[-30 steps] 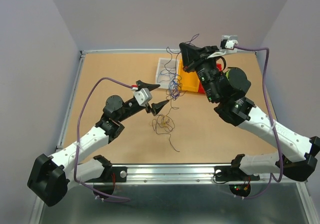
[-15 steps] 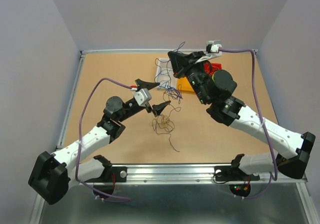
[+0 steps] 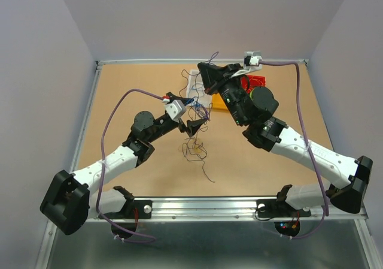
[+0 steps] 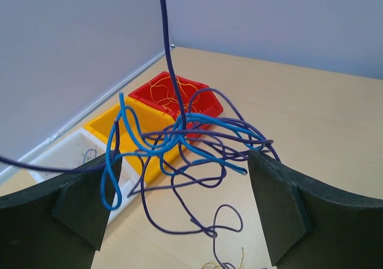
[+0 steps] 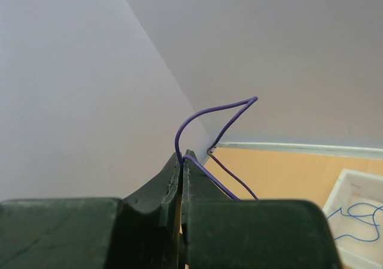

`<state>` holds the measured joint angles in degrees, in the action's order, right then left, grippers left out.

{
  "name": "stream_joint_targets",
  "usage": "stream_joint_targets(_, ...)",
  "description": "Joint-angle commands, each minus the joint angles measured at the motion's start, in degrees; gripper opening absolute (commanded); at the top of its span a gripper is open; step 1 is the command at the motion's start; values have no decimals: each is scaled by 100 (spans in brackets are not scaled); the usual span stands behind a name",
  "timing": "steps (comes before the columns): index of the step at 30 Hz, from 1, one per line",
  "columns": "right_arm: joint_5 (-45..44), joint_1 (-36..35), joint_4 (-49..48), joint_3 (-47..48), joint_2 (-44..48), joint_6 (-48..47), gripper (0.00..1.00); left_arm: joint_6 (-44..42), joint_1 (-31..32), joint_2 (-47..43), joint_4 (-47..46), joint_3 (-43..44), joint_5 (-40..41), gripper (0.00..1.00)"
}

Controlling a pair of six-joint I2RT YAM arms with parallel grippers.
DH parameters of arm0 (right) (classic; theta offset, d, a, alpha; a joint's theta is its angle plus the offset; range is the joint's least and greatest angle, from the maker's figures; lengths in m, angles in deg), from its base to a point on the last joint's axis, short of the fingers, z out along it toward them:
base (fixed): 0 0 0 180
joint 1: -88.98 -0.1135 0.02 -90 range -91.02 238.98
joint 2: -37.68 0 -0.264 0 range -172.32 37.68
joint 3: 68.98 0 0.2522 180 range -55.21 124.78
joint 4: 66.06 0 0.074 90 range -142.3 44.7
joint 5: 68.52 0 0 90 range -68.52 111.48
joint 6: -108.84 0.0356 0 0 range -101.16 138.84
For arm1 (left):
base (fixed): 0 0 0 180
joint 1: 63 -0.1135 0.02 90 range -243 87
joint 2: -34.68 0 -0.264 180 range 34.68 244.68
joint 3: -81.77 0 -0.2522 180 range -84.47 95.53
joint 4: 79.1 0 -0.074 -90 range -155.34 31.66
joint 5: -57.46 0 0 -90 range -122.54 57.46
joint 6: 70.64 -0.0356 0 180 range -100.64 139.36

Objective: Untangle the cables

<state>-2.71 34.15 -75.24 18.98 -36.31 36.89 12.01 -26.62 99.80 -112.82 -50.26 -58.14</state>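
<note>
Three open bins in a row near my table's far edge, L to R from above: white (image 4: pixel 63 154), yellow (image 4: pixel 151 120), red (image 4: pixel 145 93). They look wall to wall, tho the overhead view hides most. Tan tabletop (image 4: pixel 323 113) under them. Pale lavender walls (image 4: pixel 66 35) on three sides. Metal rail (image 3: pixel 203 204) along near edge.

- Light falls evenly from above in the top view; the table (image 3: pixel 131 89) is bright, with only soft, faint shadows beneath the arms (image 3: pixel 105 166).
- The pale walls (image 3: pixel 179 17) take a lavender cast and show no glare.
- In the left wrist view the cables (image 4: pixel 175 139) are sharp, while the left gripper's fingers (image 4: pixel 81 206) are dark and slightly soft.
- In the right wrist view the right gripper's fingers (image 5: pixel 155 215) are near-black and soft at the bottom edge.
</note>
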Motion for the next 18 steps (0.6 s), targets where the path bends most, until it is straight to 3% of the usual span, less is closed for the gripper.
stream_joint_targets(1,-95,-10,-527,-195,-36,59,1,111,27,-228,-490,243,-260,99)
stream_joint_targets(7,-166,-10,-615,-195,-194,24,1,252,27,-281,-481,252,-752,99)
stream_joint_targets(11,-95,-10,-677,-230,-220,94,1,261,36,-193,-499,287,-657,98)
stream_joint_targets(14,28,-2,-712,-239,-247,164,0,226,45,8,-420,401,-560,91)
stream_joint_targets(15,63,-10,-712,-230,-247,191,1,200,36,61,-359,454,-568,81)
stream_joint_targets(16,72,-10,-712,-230,-256,191,0,165,44,132,-297,550,-560,77)
stream_joint_targets(18,98,-10,-729,-221,-256,235,1,138,44,307,-200,621,-393,76)
